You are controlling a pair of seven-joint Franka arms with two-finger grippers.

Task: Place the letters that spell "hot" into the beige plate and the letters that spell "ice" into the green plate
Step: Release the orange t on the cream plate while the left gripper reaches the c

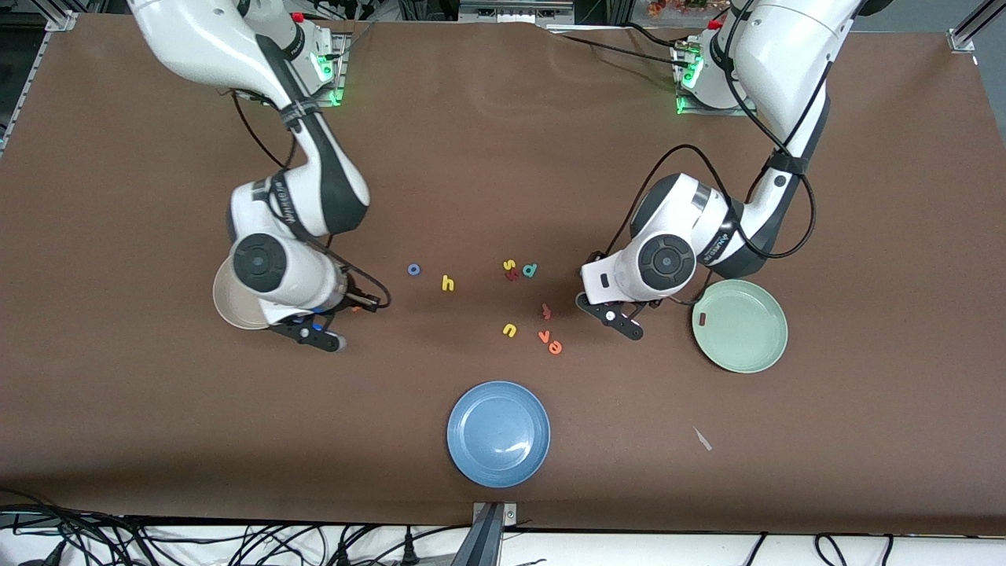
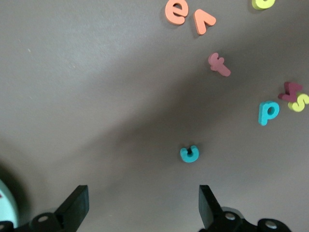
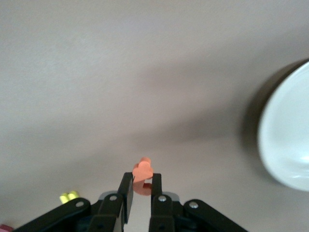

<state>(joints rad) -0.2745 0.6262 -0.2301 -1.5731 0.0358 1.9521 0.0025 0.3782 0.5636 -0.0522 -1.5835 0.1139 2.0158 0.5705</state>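
right pincer (image 3: 141,189) pinching orange t (image 3: 143,176), left pincer (image 2: 144,205) agape

- Setting: robotics laboratory bench.
- Work surface: wide table under a plain brown cloth (image 1: 503,118), with no household furnishing on or around it.
- Two white robot arms, one (image 1: 299,196) at each end of the brown cloth's upper edge, bolted to metal base mounts with green indicator lights (image 1: 328,75).
- Black cables (image 1: 157,542) tangled along the white floor strip below the cloth's lower edge.
- Aluminium frame brackets (image 1: 963,35) at the cloth's corners.
- Grey camera mount post (image 1: 489,534) at the middle of the lower edge.
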